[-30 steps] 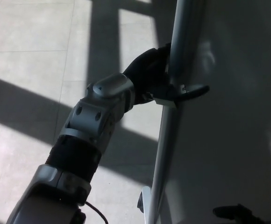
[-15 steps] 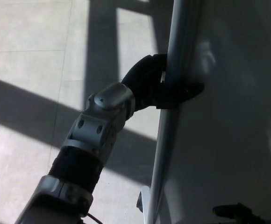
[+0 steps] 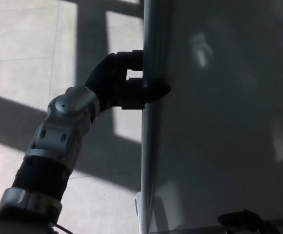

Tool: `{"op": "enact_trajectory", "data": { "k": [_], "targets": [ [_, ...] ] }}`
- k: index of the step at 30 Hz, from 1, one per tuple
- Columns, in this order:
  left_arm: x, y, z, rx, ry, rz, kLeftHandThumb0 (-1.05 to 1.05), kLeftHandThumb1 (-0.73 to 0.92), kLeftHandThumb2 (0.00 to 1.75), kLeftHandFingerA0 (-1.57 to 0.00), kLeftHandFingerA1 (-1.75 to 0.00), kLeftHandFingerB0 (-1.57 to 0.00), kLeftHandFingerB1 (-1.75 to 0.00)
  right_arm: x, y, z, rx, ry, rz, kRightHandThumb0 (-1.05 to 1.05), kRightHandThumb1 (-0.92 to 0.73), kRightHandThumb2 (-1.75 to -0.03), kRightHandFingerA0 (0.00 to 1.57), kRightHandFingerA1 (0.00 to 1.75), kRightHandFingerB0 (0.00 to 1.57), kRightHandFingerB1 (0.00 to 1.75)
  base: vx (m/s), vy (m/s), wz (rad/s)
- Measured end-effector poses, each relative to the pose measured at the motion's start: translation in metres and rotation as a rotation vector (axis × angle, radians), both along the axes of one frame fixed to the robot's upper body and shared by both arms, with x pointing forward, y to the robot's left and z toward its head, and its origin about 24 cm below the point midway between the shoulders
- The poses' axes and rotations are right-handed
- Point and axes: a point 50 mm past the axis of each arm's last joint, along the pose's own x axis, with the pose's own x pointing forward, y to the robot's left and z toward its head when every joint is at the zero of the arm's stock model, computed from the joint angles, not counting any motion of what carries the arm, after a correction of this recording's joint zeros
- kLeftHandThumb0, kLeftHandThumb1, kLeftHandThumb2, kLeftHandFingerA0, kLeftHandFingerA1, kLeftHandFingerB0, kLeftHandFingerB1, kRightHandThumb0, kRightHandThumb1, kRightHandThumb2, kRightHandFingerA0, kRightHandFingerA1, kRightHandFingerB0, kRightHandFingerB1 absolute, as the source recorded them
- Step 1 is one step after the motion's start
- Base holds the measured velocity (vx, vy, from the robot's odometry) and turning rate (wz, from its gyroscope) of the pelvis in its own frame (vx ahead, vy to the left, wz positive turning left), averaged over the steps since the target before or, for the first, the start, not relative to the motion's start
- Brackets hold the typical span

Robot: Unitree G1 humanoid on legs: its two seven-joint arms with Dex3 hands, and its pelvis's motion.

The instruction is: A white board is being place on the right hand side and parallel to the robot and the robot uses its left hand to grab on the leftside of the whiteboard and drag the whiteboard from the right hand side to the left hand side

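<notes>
Left robot hand point(image 3: 124, 87) clamping the whiteboard point(image 3: 219, 122) by its left frame edge point(image 3: 151, 122); board edge now sitting further left than before — drag progressing.

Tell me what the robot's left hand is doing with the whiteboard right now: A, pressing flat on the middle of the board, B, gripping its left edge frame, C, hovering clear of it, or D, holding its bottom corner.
B: the left hand wraps its fingers around the left edge frame of the whiteboard.
</notes>
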Motion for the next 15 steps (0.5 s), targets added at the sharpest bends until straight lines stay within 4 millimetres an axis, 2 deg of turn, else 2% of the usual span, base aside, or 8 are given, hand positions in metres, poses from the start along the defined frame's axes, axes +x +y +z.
{"op": "enact_trajectory", "data": {
  "k": [2, 6, 13, 15],
  "targets": [
    [0.001, 0.008, 0.001, -0.001, 0.000, 0.013, -0.17, 0.71, 0.62, -0.98, -0.62, -0.82, -0.53, 0.000, 0.000, 0.000, 0.002, 0.000, 0.001, -0.47, -0.65, -0.79, 1.03, 0.91, 0.69, 0.82, 0.00, 0.000, 0.00],
    [0.002, 0.040, 0.005, 0.012, -0.001, 0.066, -0.17, 0.70, 0.61, -0.93, -0.63, -0.81, -0.54, 0.000, 0.000, 0.000, 0.003, 0.002, 0.004, -0.48, -0.65, -0.79, 1.03, 0.88, 0.71, 0.82, 0.00, 0.000, 0.00],
    [-0.004, 0.087, 0.010, 0.062, -0.006, 0.133, -0.21, 0.68, 0.61, -1.00, -0.65, -0.82, -0.53, 0.000, 0.000, 0.000, -0.001, 0.006, 0.013, -0.47, -0.66, -0.78, 1.03, 0.89, 0.73, 0.79, 0.00, 0.000, 0.02],
    [-0.007, 0.096, 0.011, 0.075, -0.007, 0.149, -0.18, 0.71, 0.61, -0.94, -0.63, -0.79, -0.52, 0.000, 0.000, 0.000, -0.003, 0.007, 0.015, -0.47, -0.67, -0.76, 1.03, 0.89, 0.74, 0.77, 0.00, 0.000, 0.04]
  ]
}}
